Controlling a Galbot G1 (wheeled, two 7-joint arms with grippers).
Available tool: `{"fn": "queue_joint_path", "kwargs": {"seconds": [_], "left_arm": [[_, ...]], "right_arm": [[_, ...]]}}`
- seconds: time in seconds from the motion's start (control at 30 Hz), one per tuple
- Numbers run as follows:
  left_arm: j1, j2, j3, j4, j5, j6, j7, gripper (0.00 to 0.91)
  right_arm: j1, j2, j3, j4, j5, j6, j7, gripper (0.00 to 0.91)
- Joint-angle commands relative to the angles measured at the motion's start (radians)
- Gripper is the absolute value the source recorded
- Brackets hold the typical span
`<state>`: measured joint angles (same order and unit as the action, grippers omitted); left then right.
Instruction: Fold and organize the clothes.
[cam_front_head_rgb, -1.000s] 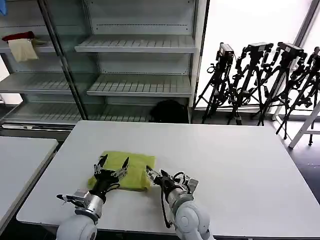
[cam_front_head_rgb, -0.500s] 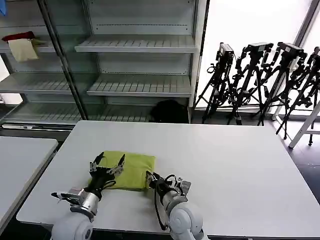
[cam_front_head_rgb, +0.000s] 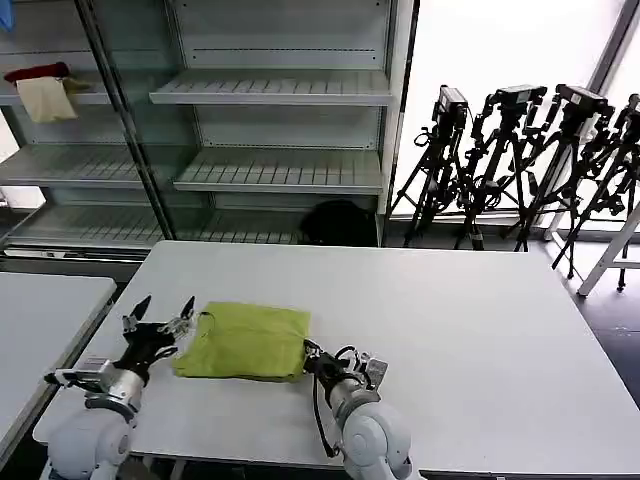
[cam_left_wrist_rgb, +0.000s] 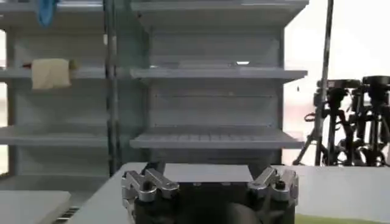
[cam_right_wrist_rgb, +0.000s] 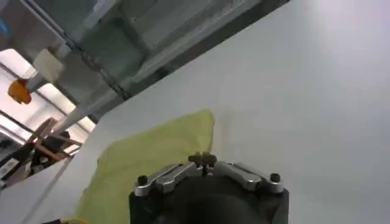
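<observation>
The lime-green T-shirt (cam_front_head_rgb: 245, 342) lies folded into a flat rectangle on the white table (cam_front_head_rgb: 450, 340), near the front left. My left gripper (cam_front_head_rgb: 160, 312) hovers just off the shirt's left edge, open wide with nothing between its fingers; in the left wrist view the left gripper (cam_left_wrist_rgb: 210, 181) faces the shelves. My right gripper (cam_front_head_rgb: 309, 351) is shut, its tips at the shirt's right edge near the front corner. In the right wrist view the right gripper (cam_right_wrist_rgb: 202, 159) has its tips together beside the green shirt (cam_right_wrist_rgb: 146, 161); I cannot tell whether fabric is pinched.
Glass-fronted shelving (cam_front_head_rgb: 270, 130) stands behind the table, with a red cloth (cam_front_head_rgb: 38, 72) and a cream cloth (cam_front_head_rgb: 46, 100) on an upper left shelf. Camera tripods (cam_front_head_rgb: 520, 160) stand at the back right. A second white table (cam_front_head_rgb: 40, 310) is on the left.
My left gripper has drawn back to the left, off the shirt, and stayed wide open. My right gripper has closed and stayed by the shirt's right edge. The shirt now lies uncovered.
</observation>
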<state>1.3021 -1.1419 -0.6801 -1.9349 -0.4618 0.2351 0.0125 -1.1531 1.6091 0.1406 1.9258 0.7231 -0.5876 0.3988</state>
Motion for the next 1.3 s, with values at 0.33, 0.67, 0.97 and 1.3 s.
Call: {"fn": "queue_joint_path", "kwargs": {"seconds": [0.33, 0.67, 0.97, 1.3], "left_arm": [[0.006, -0.005, -0.034, 0.009, -0.007, 0.002, 0.006, 0.907], [0.02, -0.012, -0.028, 0.0, -0.006, -0.004, 0.007, 0.907], [0.014, -0.016, -0.019, 0.004, -0.007, -0.006, 0.006, 0.907], [0.027, -0.019, -0.031, -0.011, -0.011, -0.008, 0.003, 0.907]], "right_arm": [[-0.062, -0.034, 0.014, 0.061, -0.016, 0.0, -0.068, 0.907], [-0.034, 0.009, -0.032, -0.011, -0.054, 0.0, -0.059, 0.907], [-0.014, 0.025, -0.029, -0.057, -0.066, 0.0, -0.047, 0.302], [0.01, 0.049, -0.048, -0.098, -0.082, 0.0, -0.043, 0.0]]}}
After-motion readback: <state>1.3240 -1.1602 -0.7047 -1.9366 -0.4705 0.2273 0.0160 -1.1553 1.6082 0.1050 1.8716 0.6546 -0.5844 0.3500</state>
